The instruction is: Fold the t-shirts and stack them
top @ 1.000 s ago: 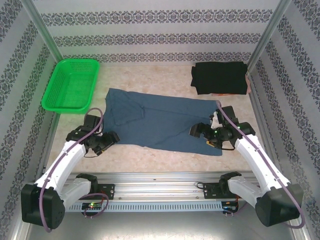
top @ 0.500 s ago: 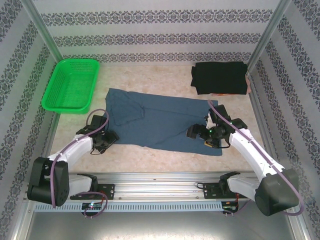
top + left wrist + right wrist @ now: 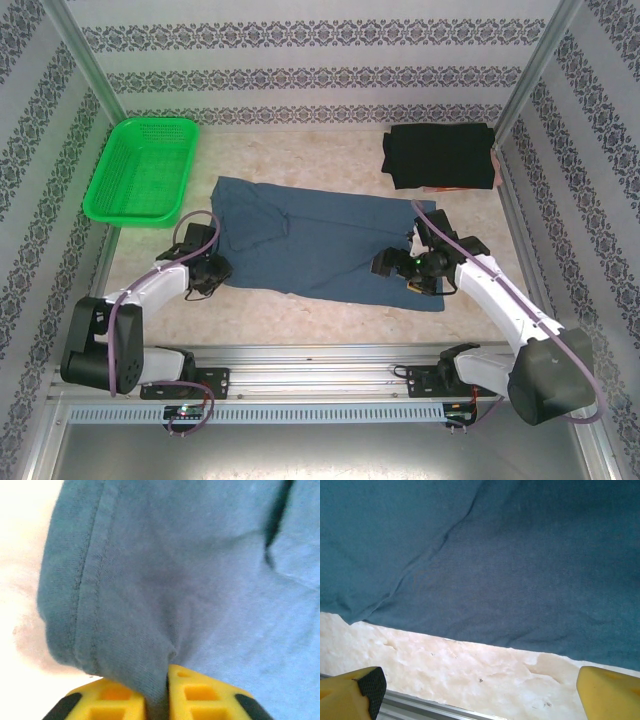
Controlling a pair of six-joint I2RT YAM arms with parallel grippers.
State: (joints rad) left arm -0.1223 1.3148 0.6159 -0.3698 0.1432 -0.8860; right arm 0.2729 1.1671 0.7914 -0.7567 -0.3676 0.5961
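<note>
Slate-blue t-shirt (image 3: 320,245) lies spread flat across the middle of your worktop (image 3: 300,150), slanting from far left to near right, with a crease running down its left part. Black t-shirt (image 3: 440,155) sits folded in the far right corner, apart from the blue one. Green basket (image 3: 143,168) stands at the far left, near the blue shirt's left edge.

Your left jaws are clamped on the slate-blue t-shirt. In the left wrist view the two yellow fingers (image 3: 200,700) press together with a pinch of cloth puckered up between them, just beside the stitched hem. From overhead, this grip is at the shirt's near left corner.

Your right jaws stand wide apart and hold nothing. In the right wrist view, the fingers (image 3: 605,695) sit one at each lower corner, with bare worktop between them and the shirt's near edge just ahead. They do not touch the worktop. From overhead, they are by the shirt's near right corner.
</note>
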